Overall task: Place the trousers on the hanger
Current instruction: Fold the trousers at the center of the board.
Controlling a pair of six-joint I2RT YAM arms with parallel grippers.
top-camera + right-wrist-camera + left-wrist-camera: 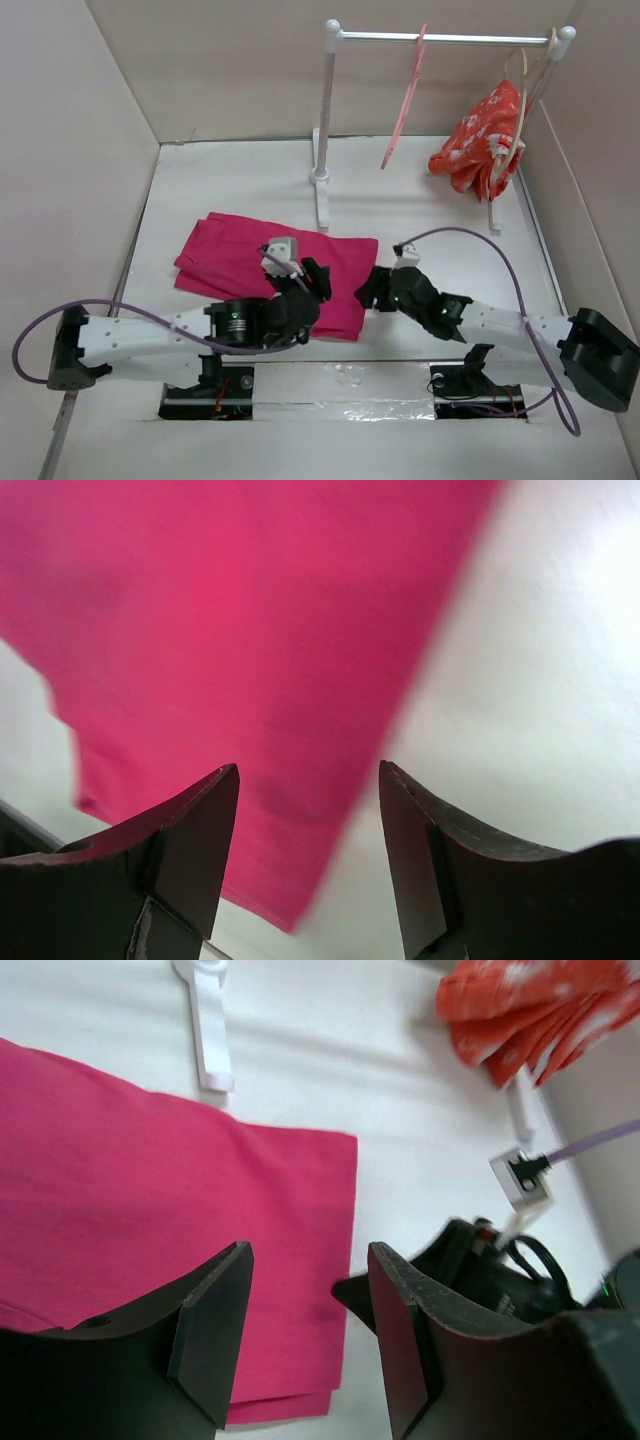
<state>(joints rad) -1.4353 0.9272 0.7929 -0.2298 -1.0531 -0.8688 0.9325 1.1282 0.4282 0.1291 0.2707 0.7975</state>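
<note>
The magenta trousers (262,262) lie folded flat on the table in front of both arms. Their right edge shows in the left wrist view (150,1160) and the right wrist view (250,600). The salmon-pink hanger (405,100) hangs by its hook from the white rail at the back, empty. My left gripper (318,278) (310,1260) hovers open over the trousers' right half with nothing between its fingers. My right gripper (368,290) (308,775) is open too, just right of the cloth's right edge, pointing left at it. The two grippers face each other closely.
A white clothes rack (440,38) stands at the back, its left post foot (322,195) (210,1030) just beyond the trousers. A red-orange floral garment (480,140) (540,1010) hangs on a beige hanger (530,70) at the rail's right end. Cardboard walls enclose the table.
</note>
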